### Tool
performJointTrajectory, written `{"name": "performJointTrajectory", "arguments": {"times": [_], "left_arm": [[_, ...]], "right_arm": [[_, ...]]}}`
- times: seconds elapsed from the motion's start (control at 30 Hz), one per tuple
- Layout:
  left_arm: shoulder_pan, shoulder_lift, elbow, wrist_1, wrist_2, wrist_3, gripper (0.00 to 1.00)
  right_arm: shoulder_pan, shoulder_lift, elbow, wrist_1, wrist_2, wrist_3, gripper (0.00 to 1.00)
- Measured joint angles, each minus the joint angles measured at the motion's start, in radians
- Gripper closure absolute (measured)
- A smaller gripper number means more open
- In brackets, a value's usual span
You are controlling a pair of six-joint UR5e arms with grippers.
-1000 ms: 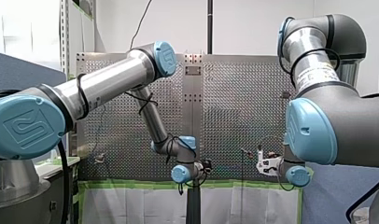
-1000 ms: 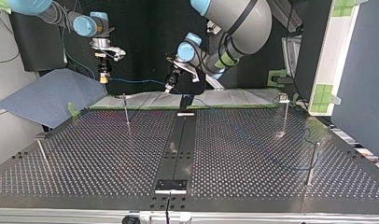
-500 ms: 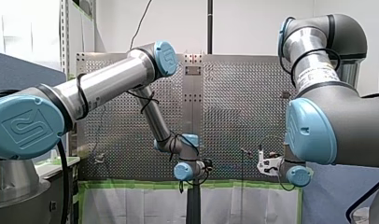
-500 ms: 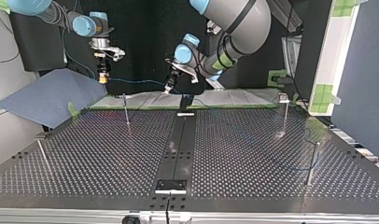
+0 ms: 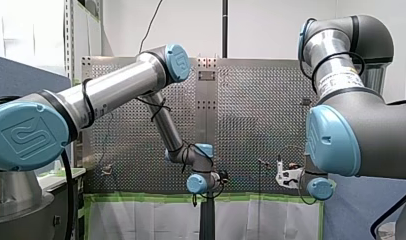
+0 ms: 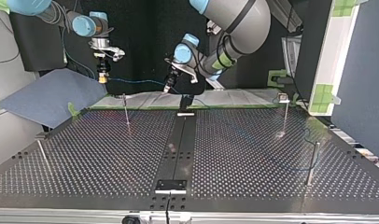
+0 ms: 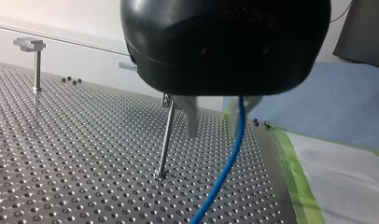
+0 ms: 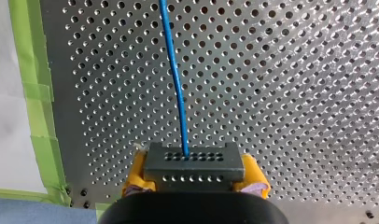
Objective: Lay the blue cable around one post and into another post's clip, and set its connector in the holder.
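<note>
My right gripper (image 8: 193, 173) pinches the connector (image 8: 192, 158). My left gripper (image 7: 213, 128) is spread, the blue cable (image 7: 224, 168) by one finger. One post (image 7: 165, 135) has cable round it.

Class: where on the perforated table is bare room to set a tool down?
Free: the field between the centre strip and the posts at the top view's left. Crowded: the far edge, where my left claw, my right claw with the connector and the blue cable hang.

Front and top views face across the table (image 6: 248, 154); wrist views sit close.
</note>
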Motion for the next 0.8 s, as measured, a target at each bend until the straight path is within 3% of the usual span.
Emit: {"name": "performJointTrajectory", "arguments": {"times": [0.53,0.8], "left_arm": [[-0.002,0.000,0.000,-0.015,-0.009,0.009,1.00],[-0.018,0.000,0.000,-0.012,-0.018,0.019,1.00]], "right_arm": [[-0.002,0.000,0.000,-0.001,0.001,0.004,1.00],[-0.027,0.000,-0.029,0.013,0.009,0.042,1.00]]}}
